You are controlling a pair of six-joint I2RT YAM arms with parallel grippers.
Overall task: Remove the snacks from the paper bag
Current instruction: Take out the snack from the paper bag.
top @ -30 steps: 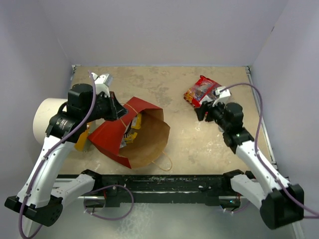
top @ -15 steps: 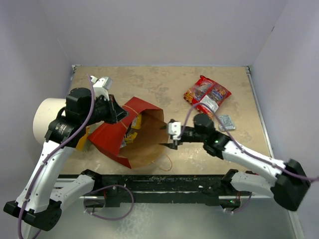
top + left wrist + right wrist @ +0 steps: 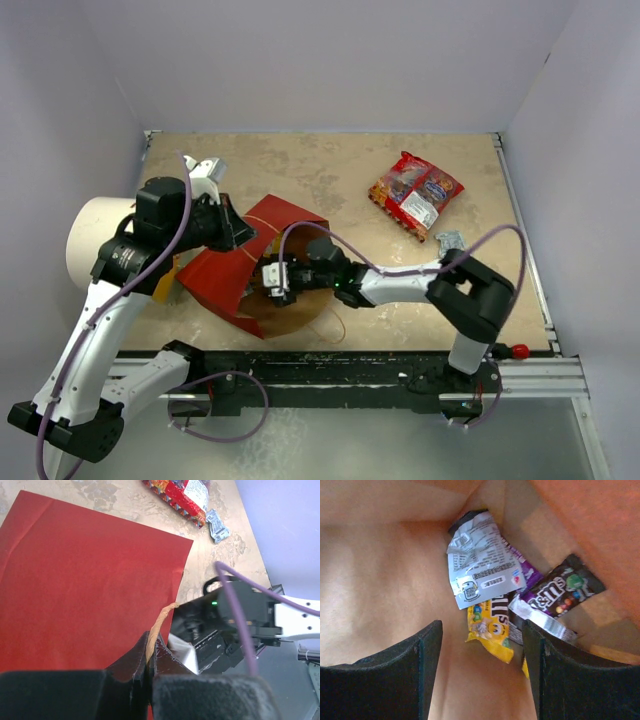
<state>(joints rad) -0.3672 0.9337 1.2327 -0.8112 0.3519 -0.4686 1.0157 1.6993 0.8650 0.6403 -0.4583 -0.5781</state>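
— How does the paper bag (image 3: 215, 275) lie?
— On its side, red outside and brown kraft within, with its mouth gaping around the right fingers (image 3: 405, 675). Its tan string handle (image 3: 159, 622) is pinched between the left fingers (image 3: 132, 667), and a flat red panel spreads beyond them.
— And the snacks?
— Deep inside, just past the spread right fingertips, a silver-grey packet (image 3: 480, 565) with a printed code touches a yellow candy pack (image 3: 490, 625). A purple pack (image 3: 527, 572) and a brown pack (image 3: 565, 592) sit beyond the finger on the wrist view's right. One red glossy bag (image 3: 415, 190) and another silver packet (image 3: 450, 240) lie outside, well apart from all the fingers.
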